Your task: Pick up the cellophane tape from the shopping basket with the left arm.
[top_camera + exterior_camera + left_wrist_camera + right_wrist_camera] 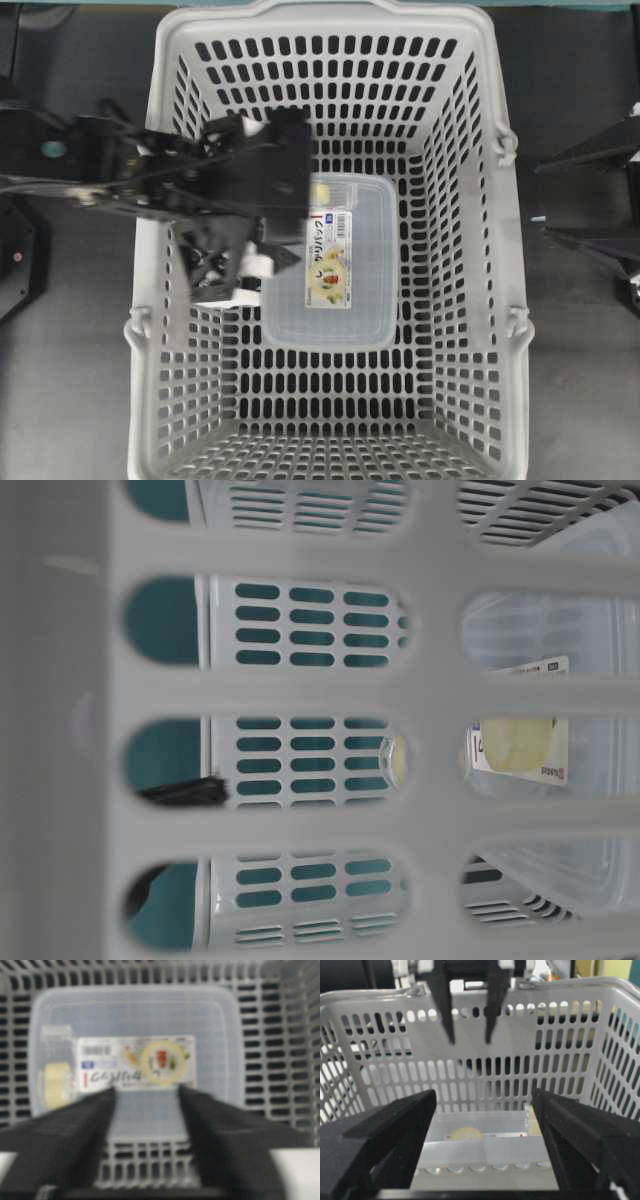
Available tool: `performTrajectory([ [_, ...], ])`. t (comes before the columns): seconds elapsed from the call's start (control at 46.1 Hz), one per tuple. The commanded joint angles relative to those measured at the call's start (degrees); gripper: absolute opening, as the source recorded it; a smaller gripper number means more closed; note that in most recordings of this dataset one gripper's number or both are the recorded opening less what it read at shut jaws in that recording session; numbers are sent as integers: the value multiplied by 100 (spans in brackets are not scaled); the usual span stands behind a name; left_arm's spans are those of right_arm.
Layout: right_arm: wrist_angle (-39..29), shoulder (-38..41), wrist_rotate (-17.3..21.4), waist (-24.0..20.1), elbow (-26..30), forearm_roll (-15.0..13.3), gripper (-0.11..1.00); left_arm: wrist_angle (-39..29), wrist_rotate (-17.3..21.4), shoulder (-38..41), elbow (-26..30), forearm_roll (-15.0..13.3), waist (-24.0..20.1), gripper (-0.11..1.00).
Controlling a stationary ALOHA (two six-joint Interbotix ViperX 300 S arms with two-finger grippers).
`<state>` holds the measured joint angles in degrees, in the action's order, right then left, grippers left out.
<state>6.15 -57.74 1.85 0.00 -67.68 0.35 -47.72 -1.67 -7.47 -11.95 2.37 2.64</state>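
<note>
1. A dark grey tabletop (60,400) fills the scene, and a large light-grey slotted plastic shopping basket (150,200) stands on the middle of it. Teal background shows through the slots in the table-level view.
2. The small round roll of pale-yellowish cellophane tape (55,1085) is inside the basket, within the outline of a clear rectangular plastic container with a printed label (210,1025).
3. In the left wrist view the roll sits just beside the barcode end of the label, toward the far end of the container. The blur hides whether it rests on the lid or under it.
4. The container lies flat on the basket floor, roughly central, with its label facing up.
5. The black left arm (130,170) reaches over the left wall of the basket. It is above the left part of the floor and the left edge of the container.
6. The left gripper (146,1091) has its jaws spread with nothing between them. Its fingertips frame the label, and the tape lies outside the gap, apart from both fingers.
7. The right gripper (484,1097) is outside the basket, by the right wall. Its two black fingers are spread wide and hold nothing, pointing toward the basket.
</note>
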Motion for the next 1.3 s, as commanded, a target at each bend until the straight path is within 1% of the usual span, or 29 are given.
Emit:
performTrajectory([
  [0.0,26,26,9,0,114,9,75,-281,18,325,563,18,18,67],
  [0.022,26,26,9,9,114,9,75,-334,18,413,624,18,26,74],
  [0.065,35,26,9,0,114,9,75,-422,18,624,782,18,53,83],
  [0.108,35,18,9,0,114,9,75,-492,26,765,879,18,88,89],
  [0.152,44,26,9,0,114,9,75,-527,26,888,958,18,114,91],
  [0.26,44,18,9,0,114,9,75,-589,26,1204,1099,18,176,90],
  [0.433,44,18,9,0,114,0,75,-729,26,1573,1099,18,193,90],
  [0.737,53,18,9,0,105,9,75,-729,26,1898,1090,18,229,90],
  [0.997,53,18,9,9,105,0,75,-606,26,2030,905,18,211,90],
  [1.278,62,18,9,0,105,9,75,-202,26,2048,571,18,202,90],
])
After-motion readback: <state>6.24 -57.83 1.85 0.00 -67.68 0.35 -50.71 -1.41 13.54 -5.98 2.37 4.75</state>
